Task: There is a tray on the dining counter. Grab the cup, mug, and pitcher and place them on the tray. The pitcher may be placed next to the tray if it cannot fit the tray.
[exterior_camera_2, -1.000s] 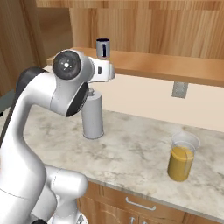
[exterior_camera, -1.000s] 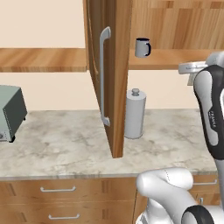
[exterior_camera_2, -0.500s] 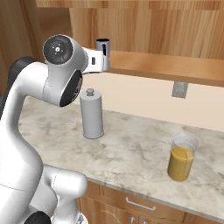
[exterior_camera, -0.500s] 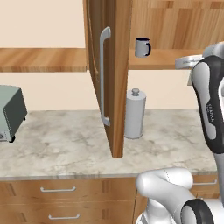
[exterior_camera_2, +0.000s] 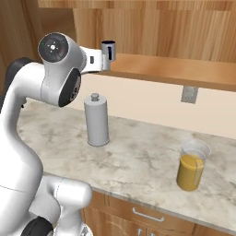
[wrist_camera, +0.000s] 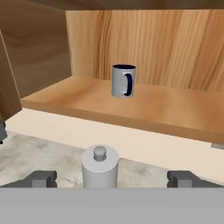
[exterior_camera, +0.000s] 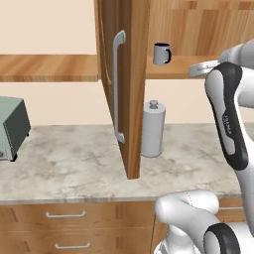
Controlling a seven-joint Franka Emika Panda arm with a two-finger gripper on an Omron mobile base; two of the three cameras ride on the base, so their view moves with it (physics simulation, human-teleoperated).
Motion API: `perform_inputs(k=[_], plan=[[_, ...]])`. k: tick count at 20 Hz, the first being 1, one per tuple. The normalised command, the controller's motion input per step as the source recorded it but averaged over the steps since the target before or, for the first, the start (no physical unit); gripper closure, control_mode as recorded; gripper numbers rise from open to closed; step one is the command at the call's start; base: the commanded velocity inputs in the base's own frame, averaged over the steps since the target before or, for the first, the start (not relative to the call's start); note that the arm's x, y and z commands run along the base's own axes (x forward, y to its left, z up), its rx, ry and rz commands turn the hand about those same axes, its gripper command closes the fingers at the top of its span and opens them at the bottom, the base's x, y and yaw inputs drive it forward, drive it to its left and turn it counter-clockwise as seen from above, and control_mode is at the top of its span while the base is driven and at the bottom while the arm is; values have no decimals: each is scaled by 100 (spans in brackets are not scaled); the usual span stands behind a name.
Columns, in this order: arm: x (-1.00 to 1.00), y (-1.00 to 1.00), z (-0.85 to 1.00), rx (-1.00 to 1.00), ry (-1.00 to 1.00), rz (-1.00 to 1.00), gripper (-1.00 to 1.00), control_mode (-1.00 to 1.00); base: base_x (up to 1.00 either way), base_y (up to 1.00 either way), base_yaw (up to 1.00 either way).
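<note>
mug (wrist_camera: pixel 123 80) on shelf (wrist_camera: pixel 144 109); pitcher (exterior_camera_2: pixel 191 166), cylinder (exterior_camera_2: pixel 97 120) on counter (exterior_camera_2: pixel 138 161).

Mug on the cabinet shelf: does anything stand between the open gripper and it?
Nothing visible does. In the hand view the mug stands alone on the shelf, straight ahead of the open gripper. The grey canister sits lower, on the counter beneath the shelf.

Even, diffuse light is falling across all three views, with no glare or hard highlights; the rendering is coming out slightly soft and low in detail throughout. The mug (wrist_camera: pixel 123 80) is casting only a faint, short shadow onto the wooden shelf (wrist_camera: pixel 144 107) beneath it, while the cabinet wall to the left of the mug is sitting in darker shade. Below the mug, the grey metal cylinder (exterior_camera_2: pixel 97 120) is showing gentle shading and a soft contact shadow.
</note>
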Motion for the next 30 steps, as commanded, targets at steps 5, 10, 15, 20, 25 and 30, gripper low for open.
perform_inputs(k=[5,10,15,20,25,30], plan=[[23,0,0,0,0,0,-100,-100,0,0,0],[17,0,0,0,0,1,-100,-100,0,0,0],[29,0,0,0,0,1,-100,-100,0,0,0],[39,0,0,0,0,0,-100,-100,0,0,0],[34,0,0,0,0,0,-100,-100,0,0,0],[29,0,0,0,0,0,-100,-100,0,0,0]])
